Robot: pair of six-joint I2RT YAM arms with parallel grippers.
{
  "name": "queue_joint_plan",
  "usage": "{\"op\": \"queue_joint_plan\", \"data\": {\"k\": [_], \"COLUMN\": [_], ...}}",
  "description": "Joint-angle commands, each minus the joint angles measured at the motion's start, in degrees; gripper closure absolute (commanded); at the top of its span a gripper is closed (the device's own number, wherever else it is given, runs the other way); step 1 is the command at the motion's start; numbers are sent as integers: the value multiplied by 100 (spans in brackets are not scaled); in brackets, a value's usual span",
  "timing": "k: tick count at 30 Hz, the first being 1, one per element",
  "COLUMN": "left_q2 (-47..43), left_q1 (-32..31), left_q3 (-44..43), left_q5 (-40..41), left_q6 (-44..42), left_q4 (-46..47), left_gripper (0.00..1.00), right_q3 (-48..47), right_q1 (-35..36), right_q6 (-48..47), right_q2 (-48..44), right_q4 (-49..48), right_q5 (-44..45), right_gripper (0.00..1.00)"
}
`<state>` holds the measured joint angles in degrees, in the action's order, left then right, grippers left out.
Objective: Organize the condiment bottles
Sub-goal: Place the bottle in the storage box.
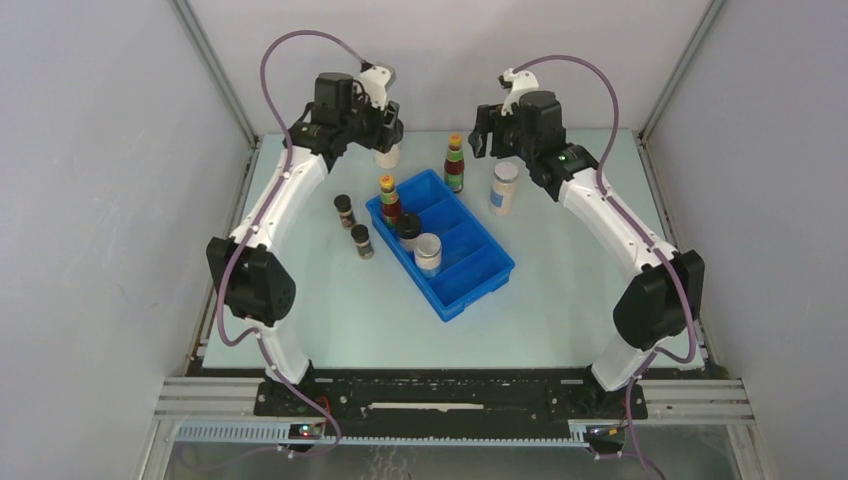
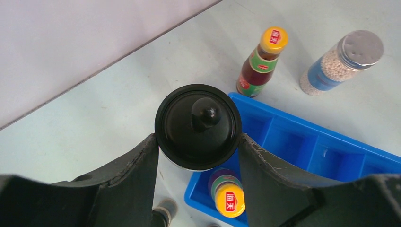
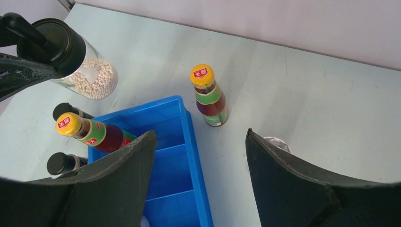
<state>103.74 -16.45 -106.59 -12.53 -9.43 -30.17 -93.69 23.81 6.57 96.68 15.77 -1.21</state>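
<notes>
My left gripper [image 1: 386, 140] [image 2: 198, 142] is shut on a clear jar of white pellets with a black knobbed lid [image 2: 198, 124] [image 3: 71, 56]. It holds the jar above the table by the far corner of the blue tray [image 1: 470, 285]. One dark-red bottle [image 1: 389, 198] [image 2: 230, 197] stands in the tray's far compartment. The other dark-red bottle [image 1: 455, 163] [image 3: 210, 97] stands on the table behind the tray. A pale silver-capped jar [image 1: 504, 188] [image 2: 343, 61] stands right of the tray. My right gripper [image 1: 488, 130] [image 3: 201, 137] is open and empty above that area.
Two short black-lidded spice jars [image 1: 344, 210] [image 1: 362, 241] stand left of the tray. In the tray are a black-lidded jar [image 1: 408, 230] and a silver-capped jar [image 1: 428, 252]. Grey walls enclose the table on three sides.
</notes>
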Motion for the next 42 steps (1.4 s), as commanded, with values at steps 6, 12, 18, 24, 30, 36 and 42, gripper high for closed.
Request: {"op": "queue_joint_plan", "data": {"k": [6,12,18,24,30,36,42], "left_q2": [-79,-13,-12,-71,-183,-398,-722], "left_q1": [-357,-561,-763,-947,-1124,-1300,-1458], "left_q3": [-304,-366,-382,-316,-161,164,772], "left_q5": [-161,-111,-55,17,88,163,109], "left_q6": [91,91,102,126,156,199,324], "left_q4": [327,293,241,208,215,305,615], "left_gripper": [100,100,100,100,100,100,100], "right_q3": [287,509,712,892,1111,1296,1417], "right_q1": [-187,-285,-372,-436,-512,-591,-628], "right_q6": [124,166,244,323,390,448,484], "right_q2": [-563,-730,-846,-961,-1113,-1284,-1388], "right_q4": [-376,-441,-513,-598,-684,-702,-742], "right_q5": [29,12,17,22,29,52,88], "right_gripper": [22,22,22,22,22,22,22]}}
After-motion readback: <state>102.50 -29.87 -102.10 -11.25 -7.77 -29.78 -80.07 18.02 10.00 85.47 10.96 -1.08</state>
